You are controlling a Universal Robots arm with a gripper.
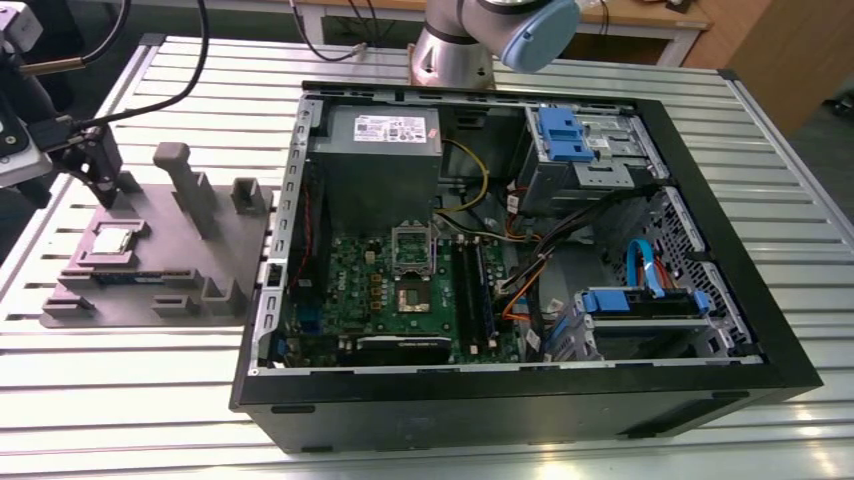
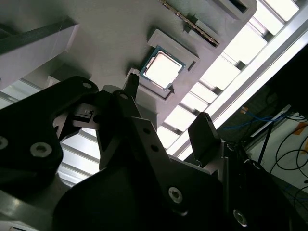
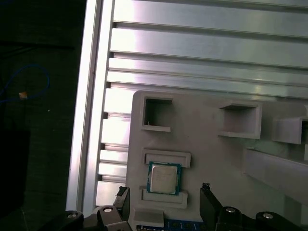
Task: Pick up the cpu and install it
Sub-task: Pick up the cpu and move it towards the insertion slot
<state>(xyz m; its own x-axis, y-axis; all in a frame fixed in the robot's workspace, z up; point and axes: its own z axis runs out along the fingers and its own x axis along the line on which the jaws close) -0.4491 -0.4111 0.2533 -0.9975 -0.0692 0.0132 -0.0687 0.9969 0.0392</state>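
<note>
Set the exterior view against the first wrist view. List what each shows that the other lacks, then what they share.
Exterior view, not the first wrist view: the open computer case with its green motherboard, and the arm's base. First wrist view, not the exterior view: a thin blue cable on the dark ground beyond the table's edge. Both: the cpu lying in the grey fixture on the slatted table, with the open gripper near it, holding nothing.
</note>
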